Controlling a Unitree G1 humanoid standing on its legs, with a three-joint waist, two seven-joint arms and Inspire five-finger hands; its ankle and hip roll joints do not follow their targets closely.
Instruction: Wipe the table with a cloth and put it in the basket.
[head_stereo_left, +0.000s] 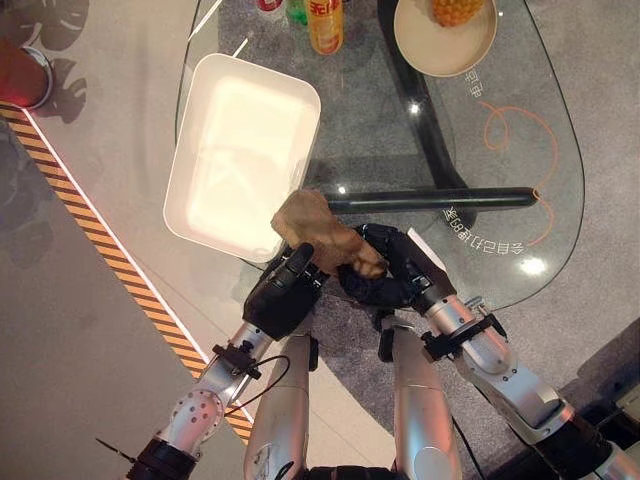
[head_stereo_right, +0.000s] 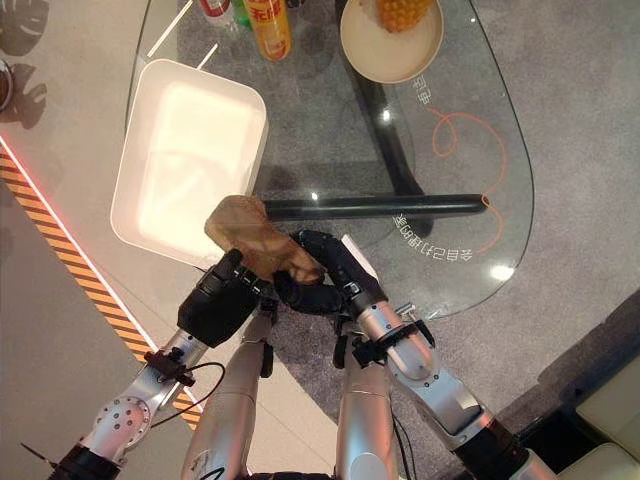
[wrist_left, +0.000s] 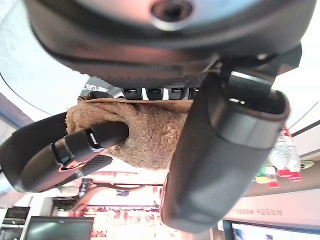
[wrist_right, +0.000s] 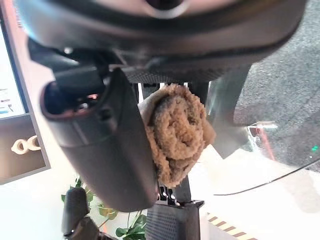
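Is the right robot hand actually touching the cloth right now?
Touching. The right wrist view shows the brown cloth bunched between the right robot hand's thumb and fingers; the left eye view shows it curled against the cloth's end.

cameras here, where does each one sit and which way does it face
Left eye view: on the head, looking down at the glass table, white basket, both arms.
Right eye view: same scene, slightly offset.
Left wrist view: along the left hand at the brown cloth.
Right wrist view: along the right hand.
All share the cloth, held by both hands.
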